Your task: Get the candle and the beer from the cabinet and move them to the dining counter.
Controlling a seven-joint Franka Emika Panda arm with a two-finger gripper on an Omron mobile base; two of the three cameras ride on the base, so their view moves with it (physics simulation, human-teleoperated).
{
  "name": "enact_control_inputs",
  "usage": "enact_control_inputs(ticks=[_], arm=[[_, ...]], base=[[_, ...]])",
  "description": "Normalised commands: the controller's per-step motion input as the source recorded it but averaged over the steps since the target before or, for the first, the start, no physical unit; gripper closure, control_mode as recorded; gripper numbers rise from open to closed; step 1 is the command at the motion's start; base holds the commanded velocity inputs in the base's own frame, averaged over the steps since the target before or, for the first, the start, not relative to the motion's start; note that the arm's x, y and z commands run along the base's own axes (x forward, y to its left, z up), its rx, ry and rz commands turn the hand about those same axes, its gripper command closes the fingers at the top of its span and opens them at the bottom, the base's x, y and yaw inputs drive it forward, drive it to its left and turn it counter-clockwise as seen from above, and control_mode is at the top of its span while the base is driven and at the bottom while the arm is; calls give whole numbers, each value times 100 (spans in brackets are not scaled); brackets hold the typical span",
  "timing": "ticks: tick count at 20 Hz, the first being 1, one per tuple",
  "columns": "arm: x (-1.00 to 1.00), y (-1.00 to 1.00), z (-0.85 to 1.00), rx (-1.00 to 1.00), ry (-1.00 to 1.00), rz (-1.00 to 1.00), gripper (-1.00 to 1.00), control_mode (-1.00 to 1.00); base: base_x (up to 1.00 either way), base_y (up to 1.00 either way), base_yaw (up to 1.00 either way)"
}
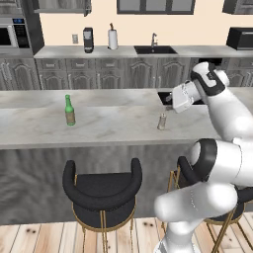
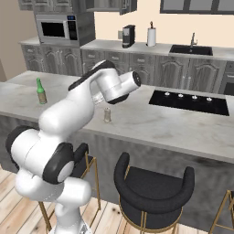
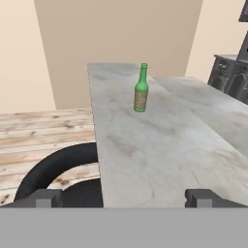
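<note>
Both task things are already seen standing on the dining counter (image 1: 113,129), the long pale marble surface. The beer (image 1: 69,110) is stood upright toward one end, and the candle (image 1: 161,121) is stood well apart from it, close under the arm's hand. The jaws (image 3: 125,197) are spread as wide as they go, and nothing is held between them. So the carrying part looks done, and it is judged that little is left except pulling the arm up and away. Care would be needed so the candle is not knocked as the hand is lifted.

Two dark stools (image 1: 103,190) are tucked under the near edge. A black cooktop (image 2: 189,101) is set into the surface beside the arm. Further back, a sink (image 1: 155,49), a paper-towel roll (image 1: 113,38) and a microwave (image 2: 55,29) are seen by the wall. Nothing is seen blocking the arm.
</note>
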Motion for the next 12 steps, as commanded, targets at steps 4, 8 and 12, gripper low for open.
enact_control_inputs(ticks=[4,8,12], arm=[[-86,19,33,0,0,-3,-100,-100],[-90,23,28,0,0,-2,-100,-100],[-88,24,19,0,0,-2,-100,-100]], base=[[0,0,0],[0,0,0],[0,0,0]])
